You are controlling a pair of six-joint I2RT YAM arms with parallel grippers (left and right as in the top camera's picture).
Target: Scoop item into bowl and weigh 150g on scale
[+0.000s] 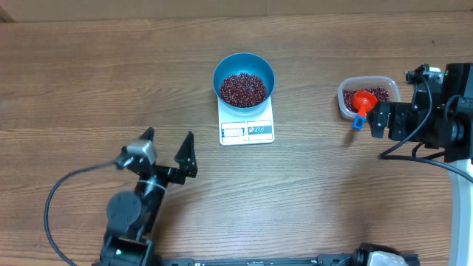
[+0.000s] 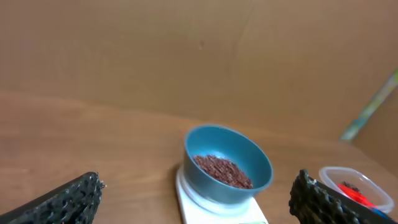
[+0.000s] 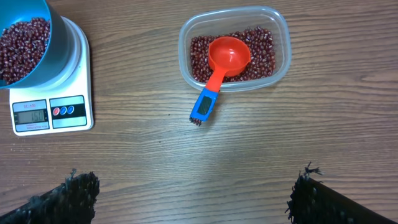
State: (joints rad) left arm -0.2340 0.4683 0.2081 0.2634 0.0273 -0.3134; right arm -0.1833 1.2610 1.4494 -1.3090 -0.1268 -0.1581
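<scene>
Both arms are clear of the work. The left gripper (image 1: pixel 170 136) hangs over bare desk (image 1: pixel 89 89) near me, its jaws spread wide and holding nothing. The right gripper (image 3: pixel 196 200) is released too, with both fingers apart at the bottom of its wrist view and nothing between them.

The beans (image 1: pixel 243 88) sit in a loose maroon heap in the bowl (image 1: pixel 219 71), and the bowl is on the scale (image 1: pixel 247 131) mid-desk. In the right wrist view the display seems to show the target weight, but the digits are small, so I'd call the weighing done or very nearly so.

More beans lie in the tub (image 1: pixel 395 87) off to the right. The scoop (image 3: pixel 228 56) has its cup on them, and its handle hangs over the rim with the blue end in the air above the desk.

On handling, these beans are tiny, hard and free-rolling, so no gripper will pinch them. They only move by scoop, and a tilt will spill them. The scoop looks like light, stiff plastic, and I'd take it by the blue handle end, which lies outside the tub. The bowl is smooth and wider than the scale, so a nudge could slide it. If it has to move, I'd grip the rim.
</scene>
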